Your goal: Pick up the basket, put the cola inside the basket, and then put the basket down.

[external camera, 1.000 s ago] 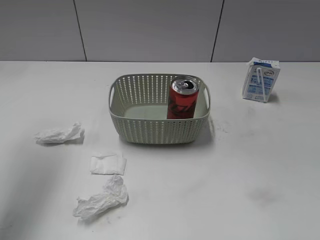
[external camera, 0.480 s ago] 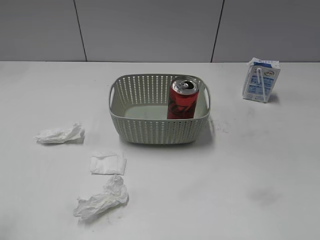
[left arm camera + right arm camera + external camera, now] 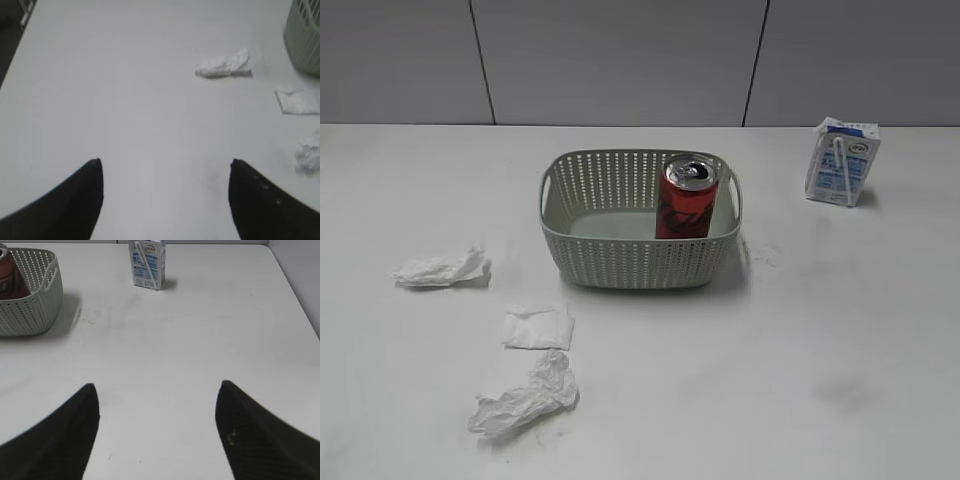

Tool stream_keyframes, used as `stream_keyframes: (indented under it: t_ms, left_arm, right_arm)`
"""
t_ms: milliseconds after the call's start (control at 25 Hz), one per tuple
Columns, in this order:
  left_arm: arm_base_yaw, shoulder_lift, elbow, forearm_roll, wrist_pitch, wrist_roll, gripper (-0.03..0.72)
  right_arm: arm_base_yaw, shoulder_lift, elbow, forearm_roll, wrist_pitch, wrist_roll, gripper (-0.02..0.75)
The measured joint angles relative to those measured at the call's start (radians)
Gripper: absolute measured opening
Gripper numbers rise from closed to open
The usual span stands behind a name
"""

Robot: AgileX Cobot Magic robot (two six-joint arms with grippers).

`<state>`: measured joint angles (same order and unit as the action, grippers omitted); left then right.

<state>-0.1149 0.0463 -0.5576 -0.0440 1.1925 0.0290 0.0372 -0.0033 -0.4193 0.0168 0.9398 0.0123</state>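
The pale grey-green basket (image 3: 638, 262) stands on the white table at the middle of the exterior view. The red cola can (image 3: 686, 200) stands upright inside it, at its right end. No arm shows in the exterior view. My left gripper (image 3: 165, 165) is open and empty over bare table, well left of the basket, whose corner (image 3: 304, 37) shows at the top right of the left wrist view. My right gripper (image 3: 157, 386) is open and empty over bare table, right of the basket (image 3: 30, 310) with the cola (image 3: 11, 277) in it.
A white-and-blue carton (image 3: 842, 160) stands at the back right, and also shows in the right wrist view (image 3: 147, 264). Three crumpled or folded tissues (image 3: 442, 268) (image 3: 537, 328) (image 3: 525, 398) lie left of and in front of the basket. The table's right edge (image 3: 295, 290) is near.
The exterior picture has shifted very slightly; the basket, cola, carton and tissues have not moved.
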Motion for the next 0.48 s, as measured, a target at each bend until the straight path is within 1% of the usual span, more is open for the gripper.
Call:
stream_keyframes:
  t_ms: [120, 360, 480]
  left_arm:
    - [0.000, -0.043, 0.001, 0.010, 0.000, 0.000, 0.581]
    - [0.000, -0.040, 0.043, 0.012, -0.120, 0.000, 0.578]
    - [0.000, -0.040, 0.047, 0.011, -0.133, 0.000, 0.578]
  right_arm:
    - [0.000, 0.000, 0.001, 0.003, 0.002, 0.000, 0.553]
    - [0.000, 0.000, 0.001, 0.003, 0.002, 0.001, 0.553]
    - [0.000, 0.000, 0.001, 0.003, 0.002, 0.001, 0.553]
